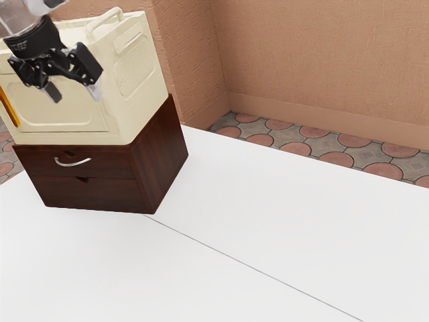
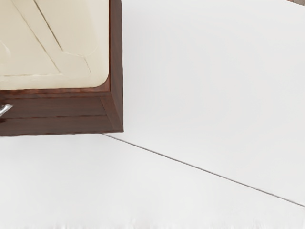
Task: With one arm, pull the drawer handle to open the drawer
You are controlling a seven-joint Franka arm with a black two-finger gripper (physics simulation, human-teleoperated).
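Observation:
My black gripper (image 1: 74, 95) is high in the exterior view's upper left, above the level of the drawers, its two fingers spread wide with nothing between them. Below it stands a dark brown two-drawer cabinet (image 1: 164, 157). The upper drawer (image 1: 110, 165) is closed and carries a curved silver handle (image 1: 72, 162); the lower drawer (image 1: 87, 192) is closed too. In the wrist view, the cabinet (image 2: 57, 125) lies at the left, with the end of the silver handle (image 2: 5, 109) at the picture's edge. The gripper does not touch the handle.
A cream box (image 1: 137, 67) with a top handle rests on the cabinet, close behind and below the gripper. The white table (image 1: 268, 221) extends toward the exterior view's right, crossed by a thin dark line. Textured brown walls (image 1: 322, 60) stand behind it.

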